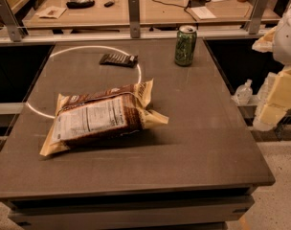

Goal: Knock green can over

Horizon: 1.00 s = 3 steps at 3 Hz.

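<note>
Green can (185,45): small aluminium cylinder, mottled green print, silver rim and pull tab, upright near the far right edge of the counter (203,143). Counter matte, dark grey-brown slab. Crinkled snack bag (100,116), tan and brown with a white label, lies flat mid-counter. Dark flat wrapped bar (117,59) near far edge, left of can. Gripper (274,97): pale blocky shapes at right edge, off the counter, cut off by frame; fingers open.

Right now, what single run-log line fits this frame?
green can: upright, far right of table | snack bag: lying centre-left | gripper: off right edge, no contact | knock: not done
</note>
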Each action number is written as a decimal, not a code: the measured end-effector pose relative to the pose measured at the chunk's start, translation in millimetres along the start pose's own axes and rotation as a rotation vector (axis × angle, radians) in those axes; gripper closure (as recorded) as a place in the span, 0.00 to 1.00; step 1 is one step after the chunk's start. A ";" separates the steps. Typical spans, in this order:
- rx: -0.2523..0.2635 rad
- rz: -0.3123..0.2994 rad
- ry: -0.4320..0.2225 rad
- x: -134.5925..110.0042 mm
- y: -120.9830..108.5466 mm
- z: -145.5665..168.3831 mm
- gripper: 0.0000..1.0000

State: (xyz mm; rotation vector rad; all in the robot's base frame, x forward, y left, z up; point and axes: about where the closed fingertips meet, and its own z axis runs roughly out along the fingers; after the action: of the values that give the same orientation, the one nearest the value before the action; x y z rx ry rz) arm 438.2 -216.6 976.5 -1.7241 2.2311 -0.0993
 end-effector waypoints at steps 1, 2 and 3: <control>0.000 0.000 0.000 0.0 0.0 0.0 0.00; -0.011 0.007 -0.072 0.5 -0.7 -3.1 0.00; -0.026 0.058 -0.229 24.3 -10.3 2.9 0.00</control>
State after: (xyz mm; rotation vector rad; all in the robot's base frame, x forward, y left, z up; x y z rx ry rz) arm 443.2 -242.2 971.2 -1.5941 2.1200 0.1347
